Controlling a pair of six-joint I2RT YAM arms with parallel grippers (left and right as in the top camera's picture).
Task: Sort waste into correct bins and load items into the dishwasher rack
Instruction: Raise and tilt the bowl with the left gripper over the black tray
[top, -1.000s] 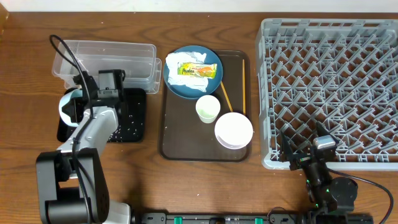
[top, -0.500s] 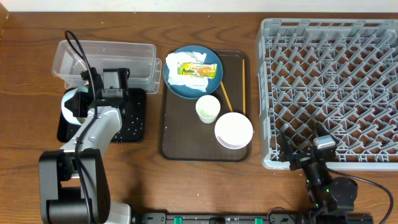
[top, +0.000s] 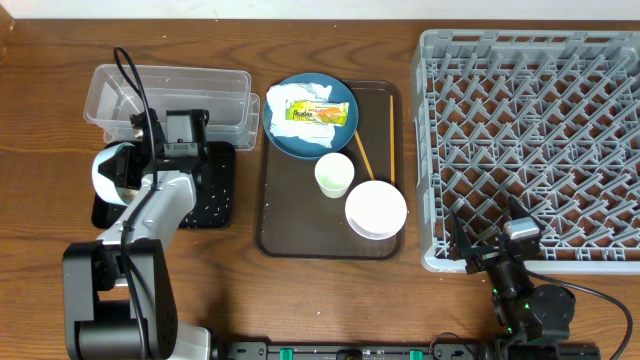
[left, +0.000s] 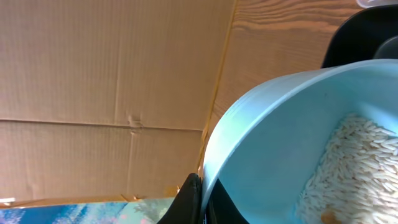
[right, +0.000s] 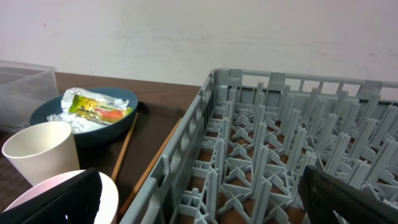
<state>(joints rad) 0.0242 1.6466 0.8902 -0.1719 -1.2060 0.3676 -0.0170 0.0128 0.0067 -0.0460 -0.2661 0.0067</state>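
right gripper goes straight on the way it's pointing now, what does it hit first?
Most likely the dishwasher rack: its side wall is centred ahead of the open right gripper. The white bowl sits left of that line. Depth is unclear.

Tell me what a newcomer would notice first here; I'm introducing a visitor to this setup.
The big grey rack fills the right side of the table. At far left, the left gripper pinches the rim of a light blue bowl, tipped with rice inside, over a black tray. Between them, a brown tray carries a dark blue plate with a wrapper and tissue.
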